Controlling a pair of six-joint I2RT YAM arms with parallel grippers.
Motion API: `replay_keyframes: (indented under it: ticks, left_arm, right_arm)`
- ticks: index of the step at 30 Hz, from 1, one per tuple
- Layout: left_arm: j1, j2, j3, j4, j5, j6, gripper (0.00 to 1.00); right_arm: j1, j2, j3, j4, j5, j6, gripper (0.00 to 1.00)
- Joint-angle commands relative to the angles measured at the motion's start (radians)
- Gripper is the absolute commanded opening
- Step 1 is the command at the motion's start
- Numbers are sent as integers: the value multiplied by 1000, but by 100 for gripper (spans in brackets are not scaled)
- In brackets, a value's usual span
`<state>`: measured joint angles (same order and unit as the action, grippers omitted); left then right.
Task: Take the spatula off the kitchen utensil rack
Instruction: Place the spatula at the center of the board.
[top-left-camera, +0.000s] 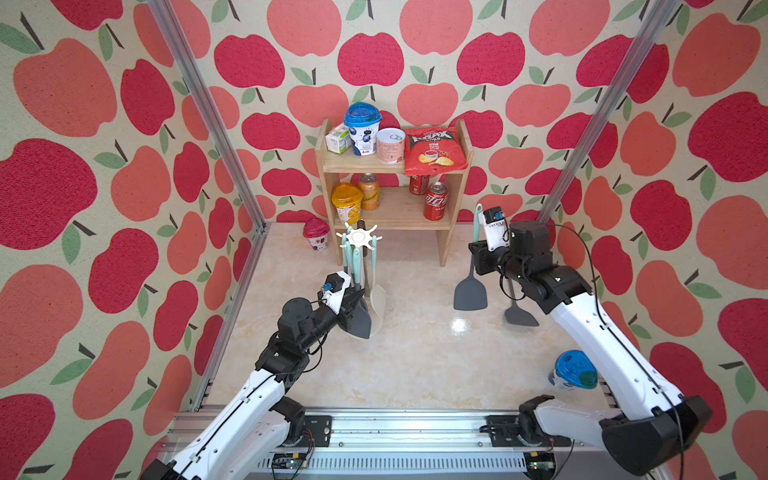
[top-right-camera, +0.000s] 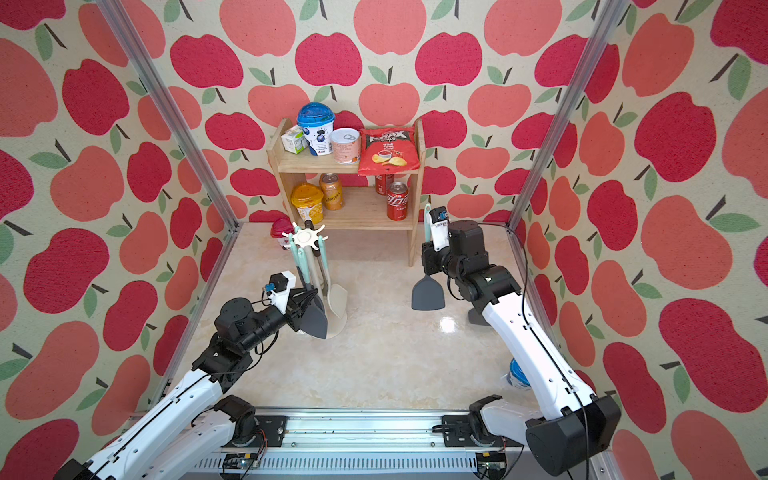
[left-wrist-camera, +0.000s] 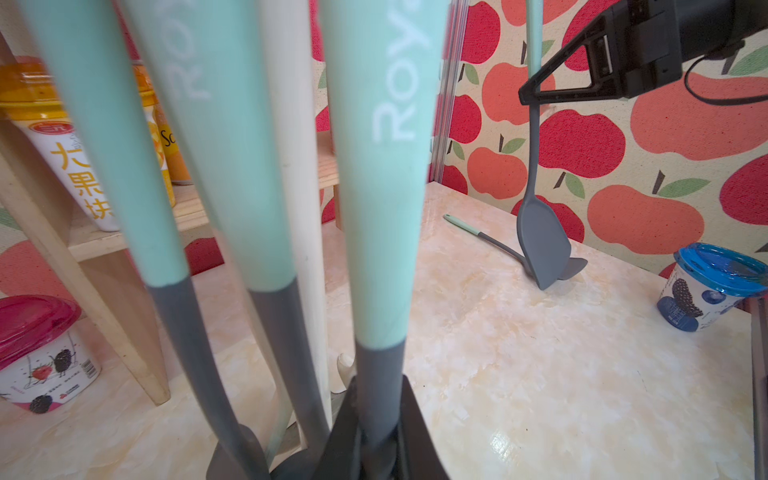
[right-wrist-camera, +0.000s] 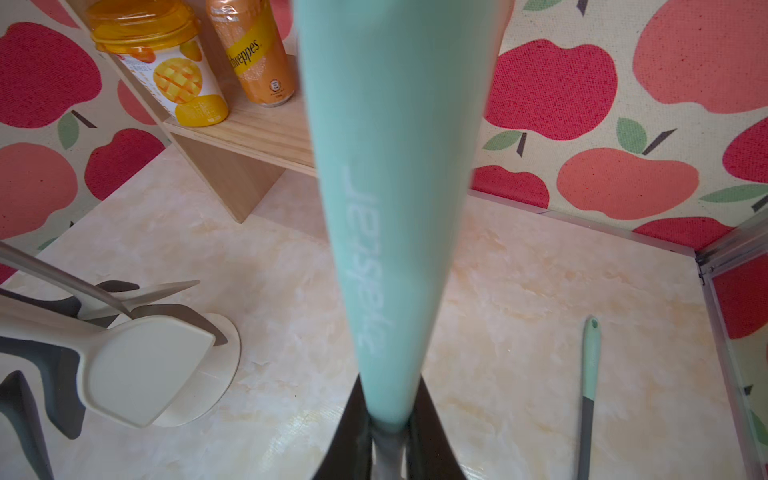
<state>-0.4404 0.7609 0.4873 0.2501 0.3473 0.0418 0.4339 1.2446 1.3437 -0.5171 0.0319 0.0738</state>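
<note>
While the right hand (top-left-camera: 478, 255) pinches the spatula (top-left-camera: 470, 294) by its mint handle, blade hanging above the tabletop (top-left-camera: 415, 365) toward its right edge, the left hand (top-left-camera: 356, 298) clamps 1 utensil (left-wrist-camera: 380, 187) at the kitchen utensil rack (top-left-camera: 358, 237) left of the table's centre.

Robot test cell dressed up as a pantry corner.
Apple-print walls (top-left-camera: 374, 62) are framed by bare aluminium posts (top-left-camera: 205, 108) and close in a small marble-look tabletop (top-left-camera: 415, 365). A left arm (top-left-camera: 232, 415) and a right arm (top-left-camera: 602, 340) are mounted on a slotted metal rail (top-left-camera: 395, 432) at its front edge. The household part looks like props: a wooden shelf (top-left-camera: 399, 212) with cups (top-left-camera: 362, 129), cans (top-left-camera: 435, 201) and a chip bag (top-left-camera: 434, 151), and a utensil rack (top-left-camera: 358, 237) just before it.
</note>
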Motion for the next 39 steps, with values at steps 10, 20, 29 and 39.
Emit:
replay_keyframes:
  ticks: [10,20,29,39]
  left_arm:
    - [1,6,-4,-101,0,9,0]
    - [-1,-5,-30,-93,0,-6,0]
    - [0,-14,-42,-93,-10,-19,0]
    - [0,0,-56,-74,-19,-20,0]
  right_arm:
    - [-146,161,238,-255,-31,32,0]
    - [-171,326,285,-324,-58,9,0]
    - [-188,459,281,-296,1,-35,0]
    - [-221,544,279,-265,-14,-47,0]
